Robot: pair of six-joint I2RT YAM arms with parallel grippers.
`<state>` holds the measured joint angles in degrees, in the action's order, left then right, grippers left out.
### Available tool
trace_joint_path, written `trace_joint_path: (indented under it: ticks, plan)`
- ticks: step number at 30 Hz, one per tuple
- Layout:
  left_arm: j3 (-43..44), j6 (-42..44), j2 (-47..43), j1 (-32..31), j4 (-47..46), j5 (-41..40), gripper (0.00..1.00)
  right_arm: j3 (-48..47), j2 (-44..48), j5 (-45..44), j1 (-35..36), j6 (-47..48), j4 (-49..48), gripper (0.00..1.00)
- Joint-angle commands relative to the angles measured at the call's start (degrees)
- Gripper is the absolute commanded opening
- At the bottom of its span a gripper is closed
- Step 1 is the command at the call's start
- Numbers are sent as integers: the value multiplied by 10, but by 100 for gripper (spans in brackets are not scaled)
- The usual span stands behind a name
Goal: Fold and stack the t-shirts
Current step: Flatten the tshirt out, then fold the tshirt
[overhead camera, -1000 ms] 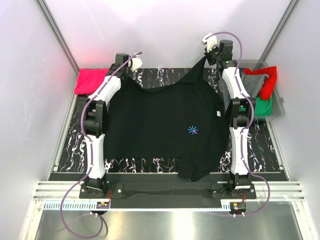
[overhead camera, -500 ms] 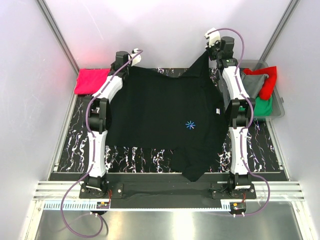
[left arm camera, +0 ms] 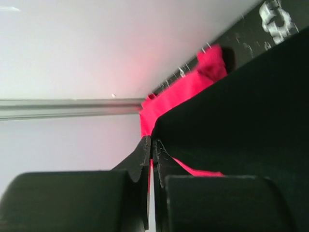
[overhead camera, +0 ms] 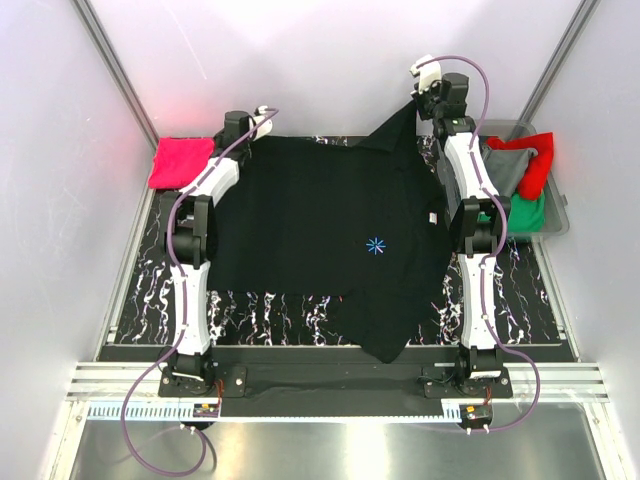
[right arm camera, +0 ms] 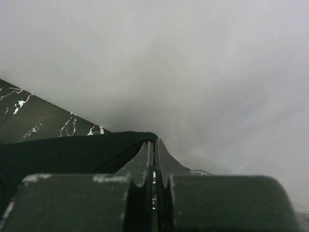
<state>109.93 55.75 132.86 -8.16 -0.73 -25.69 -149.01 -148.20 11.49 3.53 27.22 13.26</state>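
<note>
Tabletop [overhead camera: 140,285], black marble-patterned, bears black t-shirt [overhead camera: 310,225] between white walls [overhead camera: 330,65].

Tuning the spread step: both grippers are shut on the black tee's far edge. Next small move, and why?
Probably lower the right gripper toward the table, level with the left gripper. Both pinch the black t-shirt, but its far right corner is tented up while the left side lies low; the near corner overhangs the front edge.
</note>
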Motion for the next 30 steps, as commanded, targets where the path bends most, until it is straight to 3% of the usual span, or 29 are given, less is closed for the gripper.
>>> trace_joint_path:
  ticks: [1,5,11,21,30]
  plan:
    - [3,-4,-49,-2,27,2,0,12,21,7,9,-9,-16,0]
    - [7,-17,-44,3,63,2,0,15,22,17,10,11,-15,0]
    - [13,-20,-39,6,70,-2,0,-65,-31,11,14,9,-7,0]
    - [42,-3,-14,17,68,-12,0,-55,-33,-18,17,4,-14,0]
    - [18,-2,-42,15,64,3,0,127,119,-9,16,39,8,0]
